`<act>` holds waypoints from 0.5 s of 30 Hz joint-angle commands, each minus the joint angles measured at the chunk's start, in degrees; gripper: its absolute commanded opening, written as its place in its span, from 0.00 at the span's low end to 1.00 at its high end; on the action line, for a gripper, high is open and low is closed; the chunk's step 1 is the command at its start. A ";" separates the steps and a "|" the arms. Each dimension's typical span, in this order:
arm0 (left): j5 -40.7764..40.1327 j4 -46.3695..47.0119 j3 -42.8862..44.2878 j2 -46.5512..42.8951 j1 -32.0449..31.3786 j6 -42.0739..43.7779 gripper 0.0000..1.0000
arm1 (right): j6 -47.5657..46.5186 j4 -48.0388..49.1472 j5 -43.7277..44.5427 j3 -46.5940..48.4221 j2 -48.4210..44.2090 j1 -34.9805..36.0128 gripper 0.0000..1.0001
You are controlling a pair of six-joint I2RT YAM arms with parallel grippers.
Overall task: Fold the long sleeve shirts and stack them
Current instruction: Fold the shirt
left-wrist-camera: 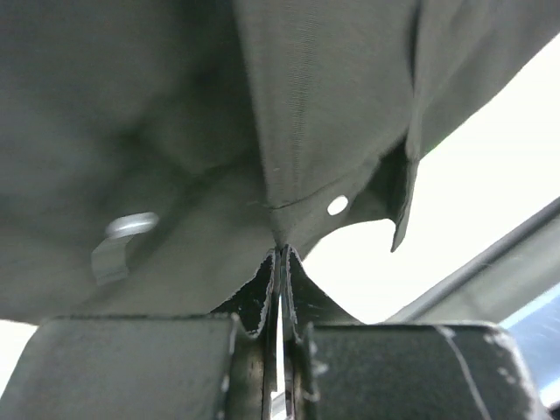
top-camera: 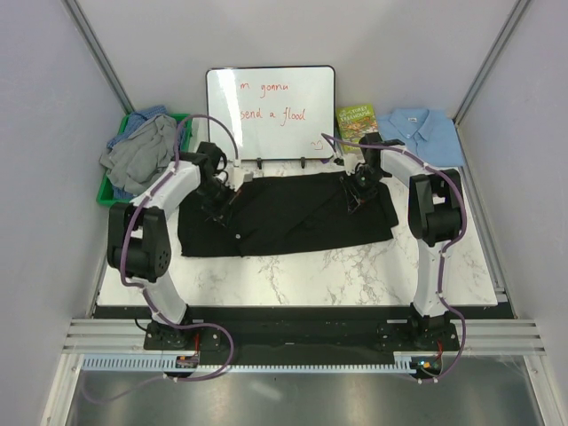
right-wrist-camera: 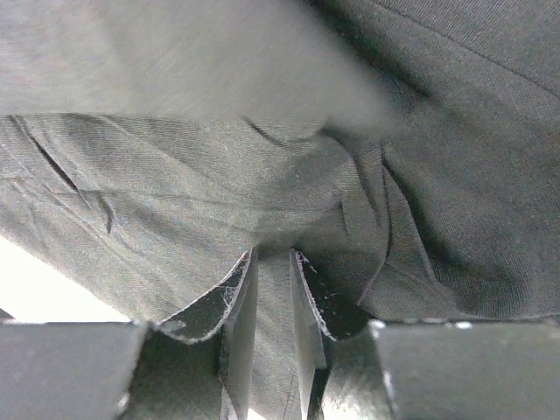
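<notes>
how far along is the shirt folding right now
Done: one light blue shirt lies folded at the far right corner. In hand: the black shirt is spread on the table, the left gripper shut on its edge, the right gripper straddling the cloth, grip unclear. Left: finishing this fold, then the grey and blue shirts heaped in the green bin.

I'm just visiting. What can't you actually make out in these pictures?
- Top view: the title on the book is too small to read.
- Top view: the number of heaped shirts in the green bin; they cover each other.
- Right wrist view: whether the right gripper pinches the black shirt; folds crowd its jaws.
</notes>
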 commanded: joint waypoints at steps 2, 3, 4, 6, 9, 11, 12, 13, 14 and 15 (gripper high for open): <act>-8.95 -4.07 11.32 6.74 4.55 11.63 0.02 | -0.71 2.04 1.69 -3.39 -1.70 -0.22 0.29; -10.35 -4.34 12.46 7.81 4.64 12.59 0.02 | -0.89 2.12 1.69 -3.83 -2.57 -0.22 0.28; -11.14 -4.52 14.30 8.69 4.82 13.38 0.02 | -0.89 2.30 1.69 -4.27 -3.02 -0.22 0.28; -12.99 -4.43 15.72 10.88 5.26 15.40 0.02 | -1.07 2.48 1.96 -5.68 -4.51 -0.30 0.27; -15.36 -4.78 18.01 13.78 6.14 16.81 0.02 | -1.24 2.30 1.87 -7.35 -6.70 -0.22 0.25; -15.99 -4.78 18.71 14.67 6.66 17.34 0.02 | -1.59 1.60 1.61 -8.14 -8.03 -0.22 0.24; -16.33 -4.69 18.98 15.11 6.75 17.43 0.02 | -2.46 1.16 0.74 -8.32 -9.42 -0.30 0.24; -16.34 -4.52 19.33 15.81 6.84 17.44 0.02 | -2.99 0.46 -0.06 -8.32 -10.31 -0.30 0.24; -16.34 -4.43 19.42 16.16 6.93 17.17 0.02 | -3.78 -0.94 -0.93 -8.06 -11.10 -0.30 0.24; -15.99 -4.26 19.68 16.43 6.84 16.56 0.02 | -5.18 -1.56 -2.94 -8.06 -13.02 -0.48 0.25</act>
